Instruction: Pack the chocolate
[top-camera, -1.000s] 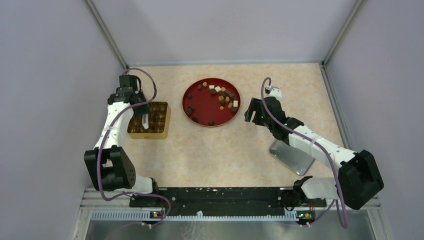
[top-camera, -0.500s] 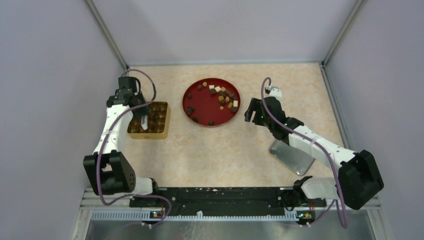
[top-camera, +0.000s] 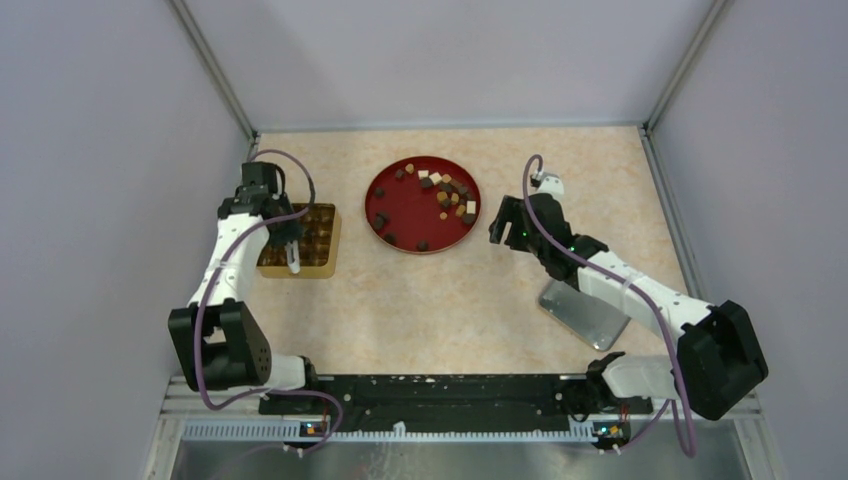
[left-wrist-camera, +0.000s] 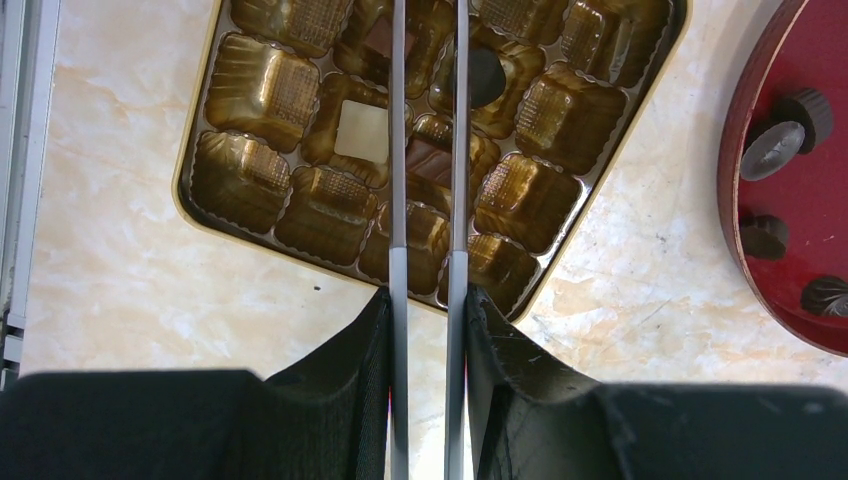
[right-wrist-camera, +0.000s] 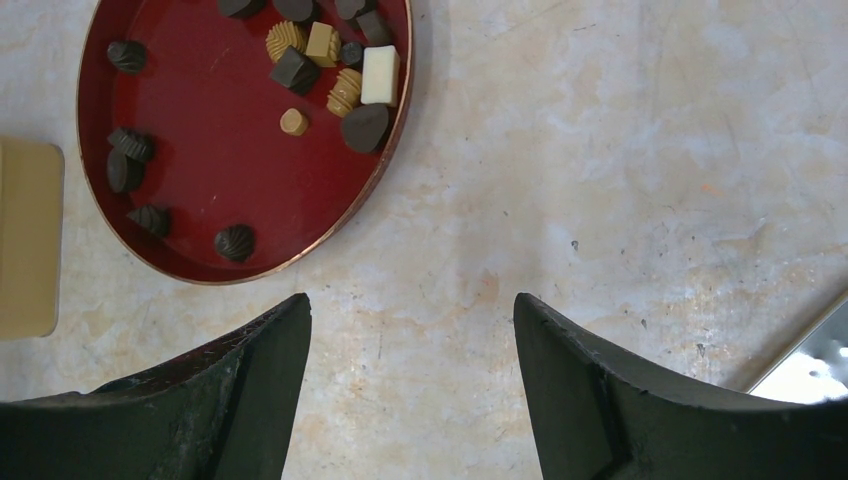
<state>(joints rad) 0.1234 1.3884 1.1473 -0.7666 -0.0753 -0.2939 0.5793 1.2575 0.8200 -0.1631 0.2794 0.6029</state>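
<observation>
Several chocolate pieces (top-camera: 448, 192), dark, tan and cream, lie on a round red plate (top-camera: 385, 180), also in the right wrist view (right-wrist-camera: 340, 60). A gold tray (top-camera: 325, 245) with square cavities holds a few pieces, among them a cream one (left-wrist-camera: 361, 132) and a dark round one (left-wrist-camera: 485, 78). My left gripper (top-camera: 286, 232) is over the tray, shut on thin grey tweezers (left-wrist-camera: 398, 150) whose tips run out of the wrist view. My right gripper (right-wrist-camera: 410, 305) is open and empty over bare table, right of the plate (right-wrist-camera: 220, 110).
A flat silver tin piece (top-camera: 583, 312) lies on the table under my right arm; its corner shows in the right wrist view (right-wrist-camera: 815, 365). The plate's edge (left-wrist-camera: 800, 200) is right of the tray. Walls enclose the table on three sides.
My left gripper and its tweezers have shifted toward the near edge of the gold tray. The right arm has not moved.
</observation>
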